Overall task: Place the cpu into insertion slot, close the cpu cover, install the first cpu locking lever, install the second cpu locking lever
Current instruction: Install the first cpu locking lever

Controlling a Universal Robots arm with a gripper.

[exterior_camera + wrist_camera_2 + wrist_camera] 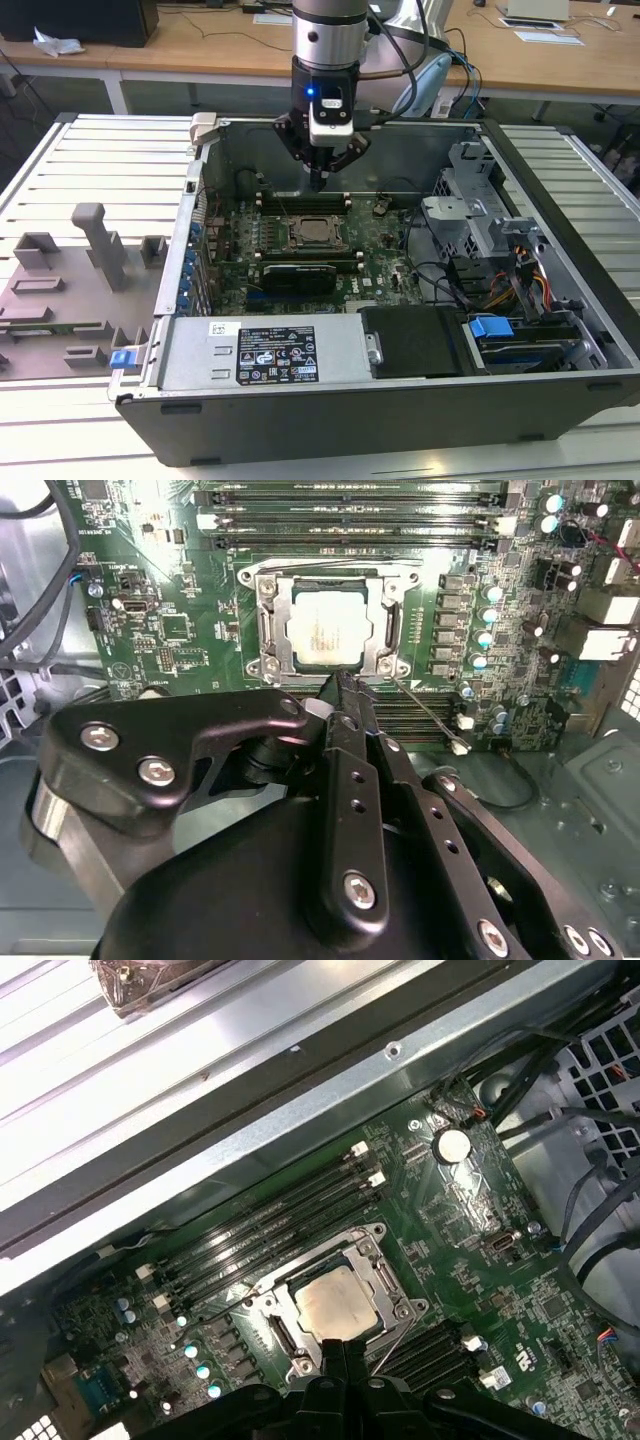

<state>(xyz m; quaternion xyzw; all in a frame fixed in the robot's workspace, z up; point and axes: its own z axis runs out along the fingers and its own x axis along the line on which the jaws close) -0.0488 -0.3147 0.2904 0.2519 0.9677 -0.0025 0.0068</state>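
Gripper [318,182], black and slim-fingered on the silver arm, hangs inside the open dark-grey computer case [560,330]. Its two fingers are pressed together into one narrow blade, nothing between them, pointing straight down at the green motherboard [385,265].

And the small flat square cpu with the pale silvery-beige top [325,630] is home! It lies level in the square dark insertion slot [278,630] at the middle of the board. The thin grey metal cpu cover [390,610] lies flat around it, chip showing through the big central window.

In the second wrist view the gripper [343,685] lines up with the socket's near edge. Just beside it a thin metal lever rod [425,712] angles away from the socket's corner, out across the board. The blade touches neither cover nor rod.

In the exterior view the tip sits above the long black memory slots [285,200] on the far side of the socket. Outside the case, at the exterior view's left, a grey moulded parts holder [60,290] rests on the slatted metal table [120,160].
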